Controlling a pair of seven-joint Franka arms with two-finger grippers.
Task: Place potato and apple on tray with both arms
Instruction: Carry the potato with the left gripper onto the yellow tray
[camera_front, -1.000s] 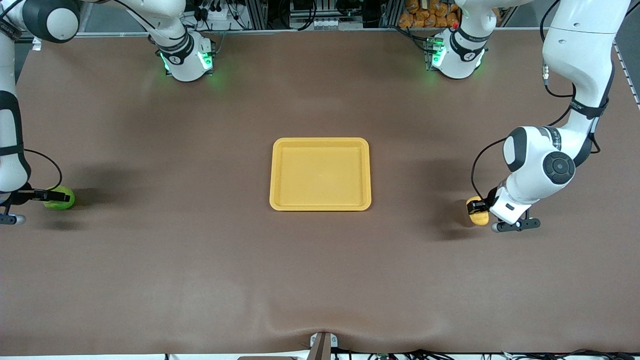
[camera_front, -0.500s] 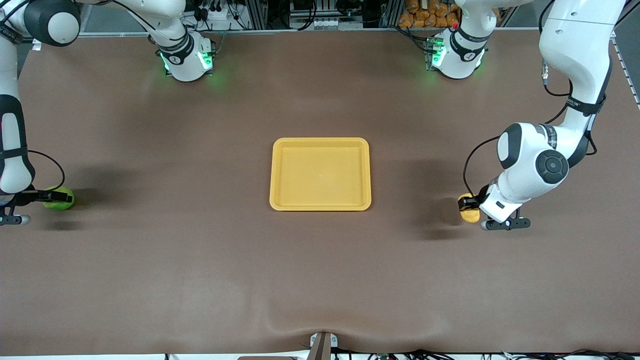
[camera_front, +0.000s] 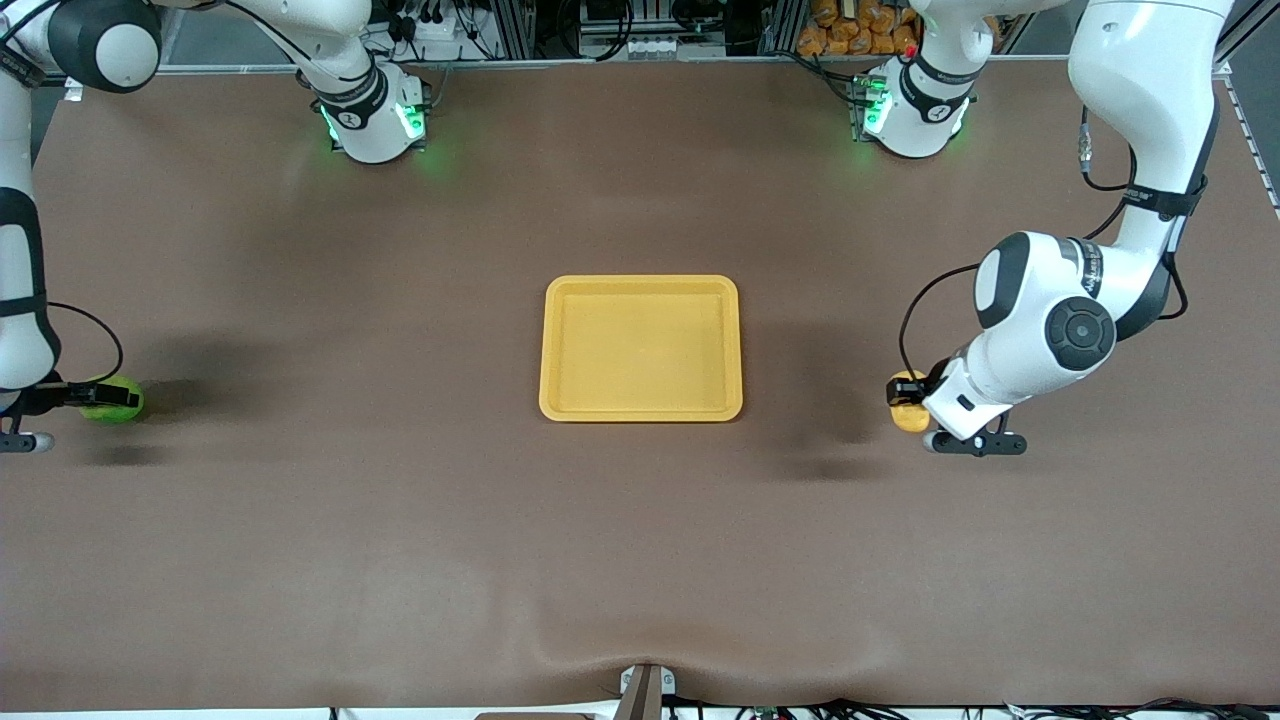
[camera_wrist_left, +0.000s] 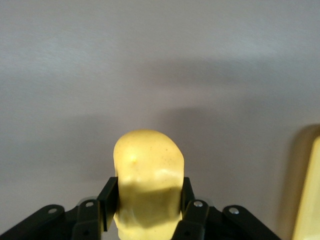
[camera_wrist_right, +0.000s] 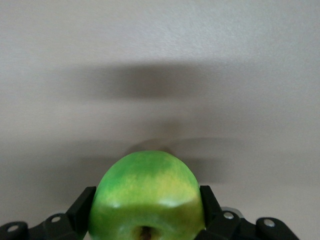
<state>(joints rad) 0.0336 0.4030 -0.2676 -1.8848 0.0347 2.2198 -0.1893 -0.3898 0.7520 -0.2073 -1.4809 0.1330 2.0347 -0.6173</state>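
My left gripper (camera_front: 905, 393) is shut on the potato (camera_front: 912, 418), a yellow-orange lump, and holds it well above the table between the tray and the left arm's end. In the left wrist view the potato (camera_wrist_left: 148, 165) sits between the fingers of the left gripper (camera_wrist_left: 148, 197), and the tray's rim (camera_wrist_left: 306, 200) shows at the frame edge. My right gripper (camera_front: 112, 397) is shut on the green apple (camera_front: 110, 410) low over the table at the right arm's end. In the right wrist view the apple (camera_wrist_right: 147, 190) fills the right gripper (camera_wrist_right: 146, 205). The yellow tray (camera_front: 640, 410) lies empty mid-table.
The brown table mat (camera_front: 400, 520) stretches around the tray. The two green-lit arm bases (camera_front: 372, 120) (camera_front: 912, 115) stand along the table edge farthest from the front camera. A small bracket (camera_front: 645, 690) sits at the edge nearest the front camera.
My left gripper has carried the potato toward the tray. My right gripper, with the apple in it, has shifted only slightly.
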